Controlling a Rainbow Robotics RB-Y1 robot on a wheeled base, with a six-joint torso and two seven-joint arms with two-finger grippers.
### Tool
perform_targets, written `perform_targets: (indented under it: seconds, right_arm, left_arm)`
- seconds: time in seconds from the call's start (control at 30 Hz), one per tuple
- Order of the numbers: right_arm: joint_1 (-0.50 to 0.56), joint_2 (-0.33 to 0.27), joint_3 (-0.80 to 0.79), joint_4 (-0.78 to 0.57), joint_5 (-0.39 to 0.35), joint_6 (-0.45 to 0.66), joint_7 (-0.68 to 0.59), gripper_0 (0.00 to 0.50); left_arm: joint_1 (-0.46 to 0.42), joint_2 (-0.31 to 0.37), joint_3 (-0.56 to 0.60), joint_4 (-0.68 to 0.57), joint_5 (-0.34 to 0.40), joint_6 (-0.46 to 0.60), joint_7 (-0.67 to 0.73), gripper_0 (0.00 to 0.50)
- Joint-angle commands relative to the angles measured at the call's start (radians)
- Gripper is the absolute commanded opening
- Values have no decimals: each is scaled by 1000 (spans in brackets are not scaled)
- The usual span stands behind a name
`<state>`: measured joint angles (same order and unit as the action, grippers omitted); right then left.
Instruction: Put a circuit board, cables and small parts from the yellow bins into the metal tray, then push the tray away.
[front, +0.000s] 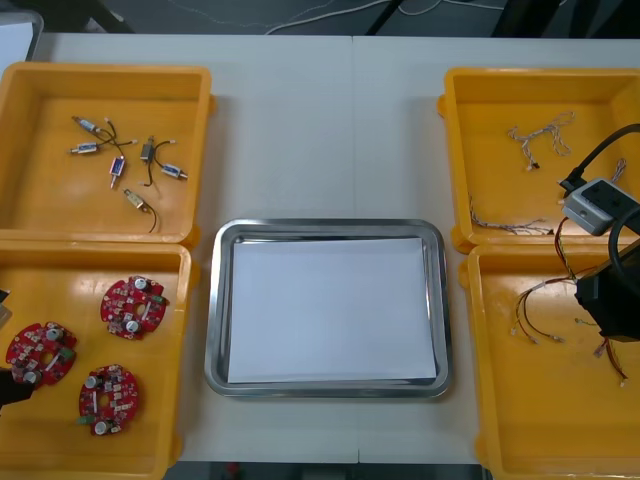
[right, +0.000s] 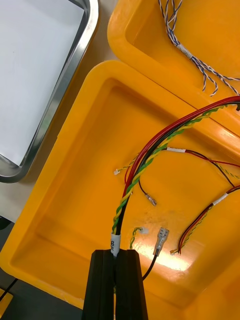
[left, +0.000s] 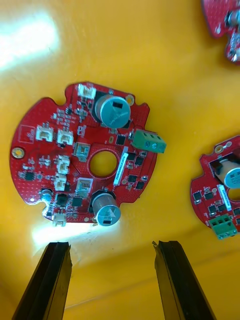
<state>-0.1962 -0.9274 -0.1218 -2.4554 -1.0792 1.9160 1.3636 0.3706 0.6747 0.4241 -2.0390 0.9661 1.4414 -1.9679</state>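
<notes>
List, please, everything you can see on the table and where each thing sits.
table: one, light, under everything.
yellow bins: four, yellow, two at each side of the table.
metal tray: one, shiny rim and white inside, between the bins.
circuit boards: three, red, in the left near bin.
small metal parts: six, silvery with dark leads, in the left far bin.
blue and white cables: several, twisted, in the right far bin.
red and yellow cables: several, in the right near bin.
left gripper: one, black fingers, open above a circuit board in the left near bin.
right gripper: one, black fingers, shut on red and yellow cables over the right near bin.
</notes>
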Motion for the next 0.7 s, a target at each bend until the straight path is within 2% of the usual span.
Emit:
perform_targets:
  seconds: [0.03,0.17,0.3,0.57,0.7]
  right_arm:
    - [-16,-37,13,-27,5,4,25,0]
    - [-16,-37,13,-27,5,4,25,0]
    - [-16,-37,13,-27,5,4,25,0]
    - [-16,-37,13,-27,5,4,25,0]
    - [-16,-37,13,-27,5,4,25,0]
  left_arm:
    - [-56,-18,67,-29,26,63,-78,500]
    - [-93,-18,78,-30,19,99,-31,500]
    - [-131,-18,64,-49,-17,136,80,500]
    - [-140,-18,-28,-148,-147,152,460,500]
    - [-131,-18,-47,-164,-153,157,606,500]
